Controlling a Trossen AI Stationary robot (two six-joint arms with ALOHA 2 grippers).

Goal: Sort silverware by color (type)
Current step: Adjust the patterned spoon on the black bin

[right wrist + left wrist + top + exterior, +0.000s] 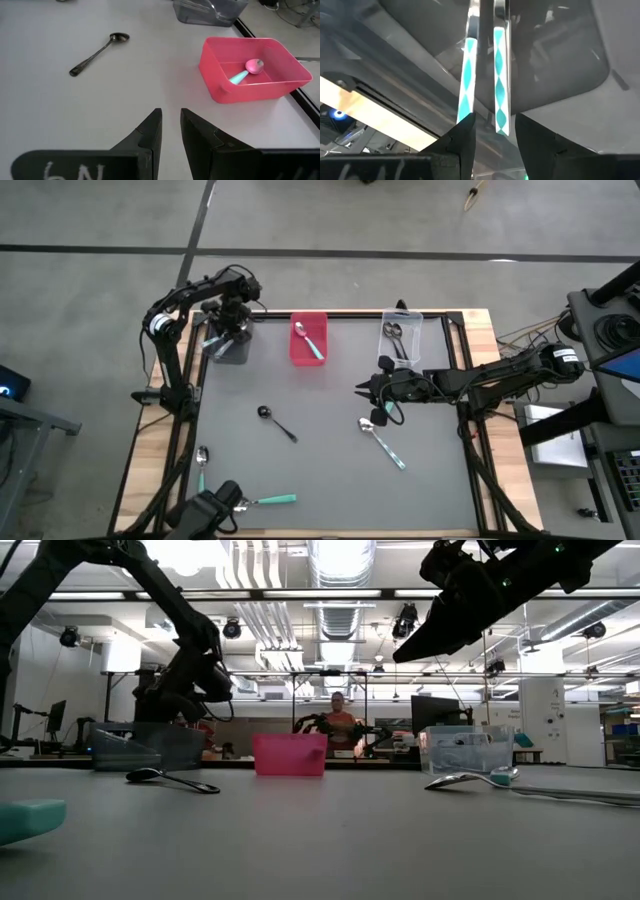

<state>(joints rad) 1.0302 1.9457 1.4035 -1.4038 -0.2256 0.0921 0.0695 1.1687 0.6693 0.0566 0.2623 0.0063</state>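
Note:
My left gripper (228, 330) hangs over the grey bin (230, 348) at the table's far left, pointing steeply down, and is open. In its wrist view, two spoon handles with a pale and teal diamond pattern (499, 85) (466, 80) lean up toward the fingers. The end of one stands in the gap between them. My right gripper (171, 117) hovers above the table's right middle, with a narrow gap and nothing in it. On the table lie a black spoon (277, 423), a teal-handled spoon (382, 442), a pale-handled spoon (201, 465) and another teal-handled one (268, 500).
A red bin (308, 338) at the far middle holds a teal-handled spoon (244, 72). A clear bin (402, 335) at the far right holds dark spoons. The low camera (212, 515) sits at the middle of the near edge. A person (340, 722) is in the room beyond the table.

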